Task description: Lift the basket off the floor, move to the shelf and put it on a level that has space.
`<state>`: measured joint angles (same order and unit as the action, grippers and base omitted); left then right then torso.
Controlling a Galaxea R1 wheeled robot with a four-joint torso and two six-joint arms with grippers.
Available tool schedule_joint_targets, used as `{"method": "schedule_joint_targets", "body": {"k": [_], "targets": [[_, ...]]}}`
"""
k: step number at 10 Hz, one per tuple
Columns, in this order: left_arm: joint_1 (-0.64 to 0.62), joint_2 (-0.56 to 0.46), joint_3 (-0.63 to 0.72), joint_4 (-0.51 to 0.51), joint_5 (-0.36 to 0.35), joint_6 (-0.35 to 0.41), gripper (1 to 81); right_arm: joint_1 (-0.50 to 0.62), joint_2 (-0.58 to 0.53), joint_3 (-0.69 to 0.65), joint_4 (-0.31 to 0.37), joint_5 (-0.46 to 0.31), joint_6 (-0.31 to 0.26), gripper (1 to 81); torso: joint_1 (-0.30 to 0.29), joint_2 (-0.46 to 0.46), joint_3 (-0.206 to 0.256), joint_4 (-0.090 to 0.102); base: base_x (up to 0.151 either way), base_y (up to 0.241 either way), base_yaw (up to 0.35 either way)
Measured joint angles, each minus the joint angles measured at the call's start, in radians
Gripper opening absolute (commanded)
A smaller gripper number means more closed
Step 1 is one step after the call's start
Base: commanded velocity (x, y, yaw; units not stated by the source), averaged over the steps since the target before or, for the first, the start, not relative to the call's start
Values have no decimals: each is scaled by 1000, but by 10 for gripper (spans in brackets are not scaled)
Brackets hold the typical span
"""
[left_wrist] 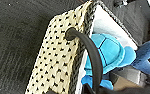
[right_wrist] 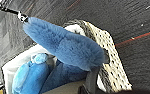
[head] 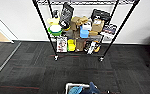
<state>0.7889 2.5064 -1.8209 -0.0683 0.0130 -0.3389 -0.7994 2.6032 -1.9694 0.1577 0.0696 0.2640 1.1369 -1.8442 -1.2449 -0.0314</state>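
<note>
The basket (head: 77,88) sits low before the robot, facing the shelf (head: 78,30) across the floor (head: 28,65), blue plush toys (left_wrist: 108,53) inside. Each short end carries a dark handle (left_wrist: 91,52), likely for a two-sided carry. Its long axis seems to run crosswise. Whether either arm's jaws are clamped, I cannot tell.

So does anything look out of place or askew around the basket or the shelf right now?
One thing: a blue plush sticks out over the rim of the basket instead of sitting inside. The shelf is crowded, its boxes piled at angles. Nothing looks spilled on the floor.
</note>
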Motion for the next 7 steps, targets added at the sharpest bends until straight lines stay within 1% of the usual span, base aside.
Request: {"method": "schedule_joint_targets", "body": {"k": [3,4,5,7], "targets": [[-13,-29,13,-1,-34,-8,10,61,29,1,-13,-55,-1,10,-64,101,0,0,0,0,0],[-14,-44,29,-2,-44,-18,10,67,30,1,-15,-60,-1,10,-84,132,2,0,0,0,0],[-12,-58,49,-3,-44,-27,10,62,27,1,-21,-64,-1,10,-103,163,15,0,0,0,0],[-13,-97,91,-7,-52,-32,10,46,11,11,-22,-80,-1,10,-146,229,56,0,0,0,0]]}}
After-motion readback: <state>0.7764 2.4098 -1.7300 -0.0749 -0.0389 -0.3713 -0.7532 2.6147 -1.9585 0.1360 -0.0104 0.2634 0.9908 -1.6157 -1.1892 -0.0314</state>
